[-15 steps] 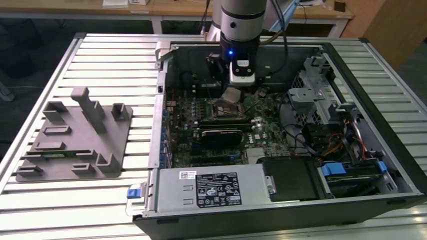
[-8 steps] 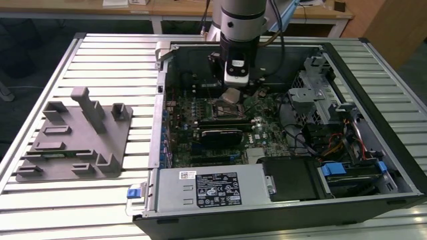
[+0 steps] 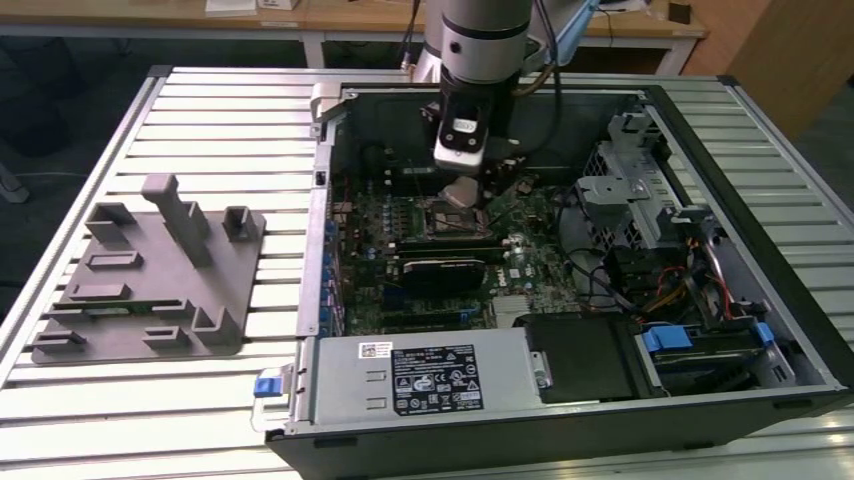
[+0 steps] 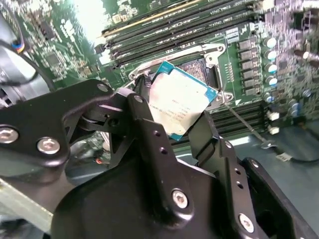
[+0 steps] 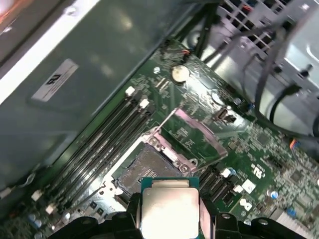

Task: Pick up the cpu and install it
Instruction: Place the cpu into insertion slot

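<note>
The cpu [image 4: 182, 107], a flat square chip with a shiny silver top and a teal rim, is clamped between my black fingers [image 4: 149, 134]. My gripper [image 4: 177, 119] is shut on it and holds it tilted just above the open socket [image 5: 144, 167] on the green motherboard [image 5: 259, 149]. The same cpu [image 5: 169, 211] hangs at the socket's near side, with the socket's metal load plate [image 5: 192, 134] flipped open beyond it. In the exterior view my gripper [image 3: 465, 190] reaches down into the open computer case, over the socket [image 3: 451, 216].
Black memory slots [image 5: 104, 142] run beside the socket. Drive cages and cable bundles [image 3: 641, 250] fill the case toward the exterior view's right, and a power supply [image 3: 420, 380] sits at its front. A grey fixture plate [image 3: 147, 280] lies on the slatted table at the exterior view's left.
</note>
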### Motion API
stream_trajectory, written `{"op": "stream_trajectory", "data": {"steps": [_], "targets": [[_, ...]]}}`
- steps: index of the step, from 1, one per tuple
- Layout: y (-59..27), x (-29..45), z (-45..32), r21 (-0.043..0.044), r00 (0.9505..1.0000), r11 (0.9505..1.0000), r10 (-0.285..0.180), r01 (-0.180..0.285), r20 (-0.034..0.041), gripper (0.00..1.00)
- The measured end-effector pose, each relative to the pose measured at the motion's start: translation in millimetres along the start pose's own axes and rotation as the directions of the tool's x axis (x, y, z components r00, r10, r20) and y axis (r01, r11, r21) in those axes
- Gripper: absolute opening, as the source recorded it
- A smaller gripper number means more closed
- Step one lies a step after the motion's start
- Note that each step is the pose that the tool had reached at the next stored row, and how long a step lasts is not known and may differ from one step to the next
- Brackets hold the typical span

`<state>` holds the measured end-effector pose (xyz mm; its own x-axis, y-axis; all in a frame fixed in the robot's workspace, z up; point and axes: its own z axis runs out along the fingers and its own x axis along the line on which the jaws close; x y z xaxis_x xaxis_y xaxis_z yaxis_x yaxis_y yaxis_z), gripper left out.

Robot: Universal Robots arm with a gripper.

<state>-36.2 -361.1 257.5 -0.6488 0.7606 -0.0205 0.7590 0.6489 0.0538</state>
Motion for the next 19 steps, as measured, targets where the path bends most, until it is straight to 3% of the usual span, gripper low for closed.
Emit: {"op": "stream_trajectory", "data": {"steps": [5,9,13,19], "targets": [[0.0,0.0,0.8,0.0016,0.9958,0.9958,0.091,-0.091,0.0050,0.55],[-0.1,0.0,1.5,0.0026,0.9867,0.9867,0.163,-0.163,0.0090,0.55],[-0.1,0.0,2.3,0.0033,0.9722,0.9722,0.234,-0.234,0.0132,0.55],[-0.2,0.1,3.6,0.0037,0.9407,0.9409,0.339,-0.339,0.0194,0.55]]}}
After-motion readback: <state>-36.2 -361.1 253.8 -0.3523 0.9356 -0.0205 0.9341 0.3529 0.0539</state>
